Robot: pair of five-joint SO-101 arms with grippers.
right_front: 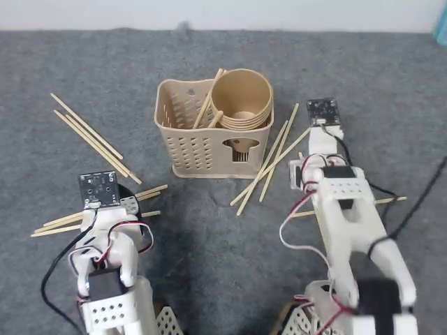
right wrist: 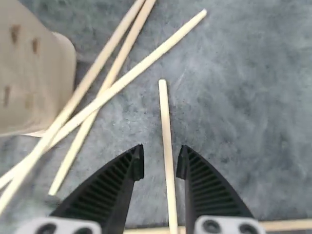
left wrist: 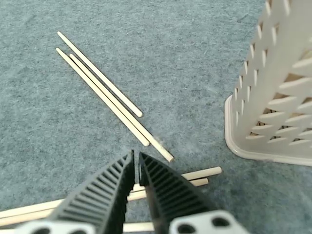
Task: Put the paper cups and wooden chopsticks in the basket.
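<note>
The beige slotted basket [right_front: 202, 143] stands mid-table with stacked paper cups [right_front: 242, 99] and some wooden chopsticks [right_front: 208, 103] leaning inside. My left gripper [left wrist: 136, 160] is shut and holds nothing. It hovers just above two chopsticks [left wrist: 197, 176] lying on the carpet, and three more [left wrist: 105, 90] lie beyond it. My right gripper [right wrist: 161, 157] is open, low over the carpet right of the basket. A single chopstick [right wrist: 165, 117] lies lengthwise between its jaws, untouched. Three crossed chopsticks [right wrist: 105, 80] lie between that gripper and the basket [right wrist: 29, 73].
Grey carpet covers the table. Loose chopsticks lie far left [right_front: 91, 136], beside the left arm [right_front: 63, 222], right of the basket [right_front: 272, 164], and under the right arm [right_front: 380, 202]. Cables loop off both arms. The basket's wall [left wrist: 273, 97] stands near the left gripper.
</note>
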